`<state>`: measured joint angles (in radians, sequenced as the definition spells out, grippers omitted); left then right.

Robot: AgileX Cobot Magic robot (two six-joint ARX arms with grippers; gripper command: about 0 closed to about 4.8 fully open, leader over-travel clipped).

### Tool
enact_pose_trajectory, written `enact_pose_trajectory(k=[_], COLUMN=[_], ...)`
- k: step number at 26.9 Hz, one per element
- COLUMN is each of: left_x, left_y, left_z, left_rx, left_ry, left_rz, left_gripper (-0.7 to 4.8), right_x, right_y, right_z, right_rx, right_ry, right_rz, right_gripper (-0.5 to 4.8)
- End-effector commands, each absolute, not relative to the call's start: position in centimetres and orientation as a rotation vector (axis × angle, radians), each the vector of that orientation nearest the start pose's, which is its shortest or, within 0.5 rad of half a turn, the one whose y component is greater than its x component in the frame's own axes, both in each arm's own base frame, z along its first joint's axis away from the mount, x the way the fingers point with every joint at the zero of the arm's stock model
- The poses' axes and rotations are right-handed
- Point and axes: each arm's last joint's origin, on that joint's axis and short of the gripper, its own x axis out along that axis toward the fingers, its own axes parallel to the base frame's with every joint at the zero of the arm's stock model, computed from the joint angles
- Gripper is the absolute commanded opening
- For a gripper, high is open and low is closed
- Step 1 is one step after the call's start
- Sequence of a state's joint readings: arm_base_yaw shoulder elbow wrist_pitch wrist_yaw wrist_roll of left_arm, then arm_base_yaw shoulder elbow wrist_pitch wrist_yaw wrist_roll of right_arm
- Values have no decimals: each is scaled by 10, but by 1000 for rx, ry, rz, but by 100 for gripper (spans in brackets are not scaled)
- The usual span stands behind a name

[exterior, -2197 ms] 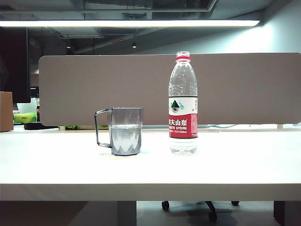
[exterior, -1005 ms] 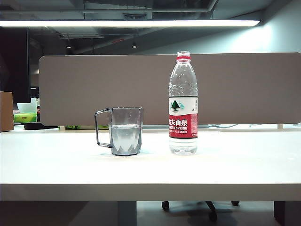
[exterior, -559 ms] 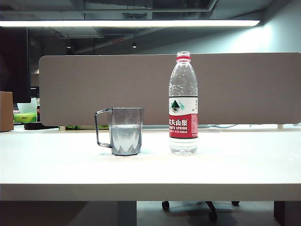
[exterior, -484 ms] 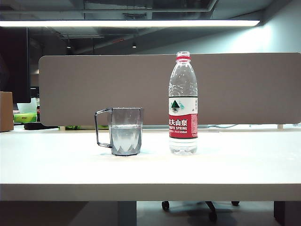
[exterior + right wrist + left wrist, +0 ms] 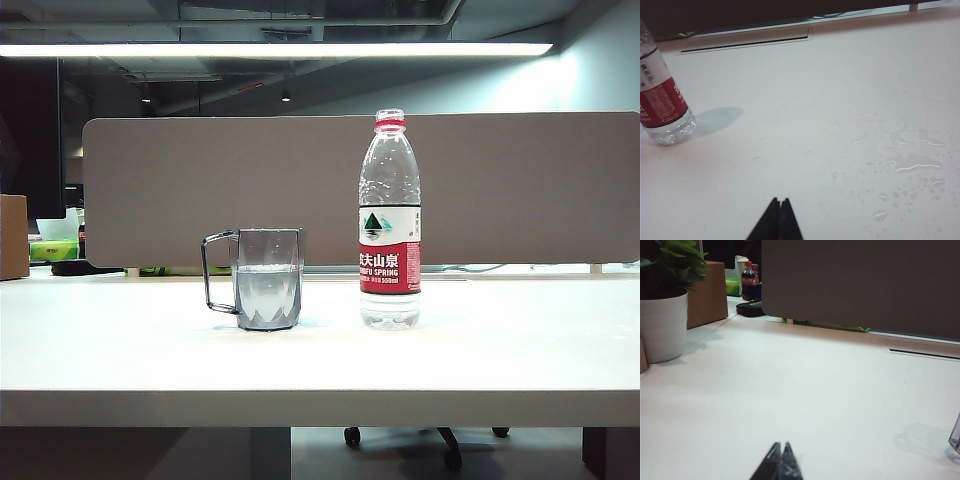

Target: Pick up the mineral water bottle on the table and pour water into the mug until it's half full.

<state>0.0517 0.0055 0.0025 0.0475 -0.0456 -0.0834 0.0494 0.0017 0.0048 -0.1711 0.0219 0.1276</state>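
Nothing has moved since the earlier frames: bottle point(image 5: 389, 220) and mug point(image 5: 266, 278) both stand upright on the table point(image 5: 320, 360), apart, mug w/ water point(image 5: 267, 290) about halfway. Left gripper point(image 5: 781, 465) closed, holding nothing; mug edge off to its side. Right gripper point(image 5: 780, 220) closed, empty; bottle ahead, well apart, droplets point(image 5: 910, 162) nearby.

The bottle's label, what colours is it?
The mineral water bottle has a label white on top and red below, with a green mountain logo. The exterior view shows it best.
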Motion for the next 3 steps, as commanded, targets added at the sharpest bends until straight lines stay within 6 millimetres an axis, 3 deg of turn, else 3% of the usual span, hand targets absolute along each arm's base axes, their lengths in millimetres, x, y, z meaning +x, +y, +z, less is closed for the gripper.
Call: enact_pose_trajectory(k=[1, 3], left_x=[97, 97], left_y=[6, 6], left_z=[171, 171], left_rx=[-86, -86], left_ry=[-63, -63], left_rz=[93, 93], left_gripper=[-5, -5], right_x=[96, 96], right_y=[4, 4], right_z=[149, 149], right_rx=[125, 125], right_ry=[157, 157], right_rz=[17, 17], right_gripper=[-5, -5])
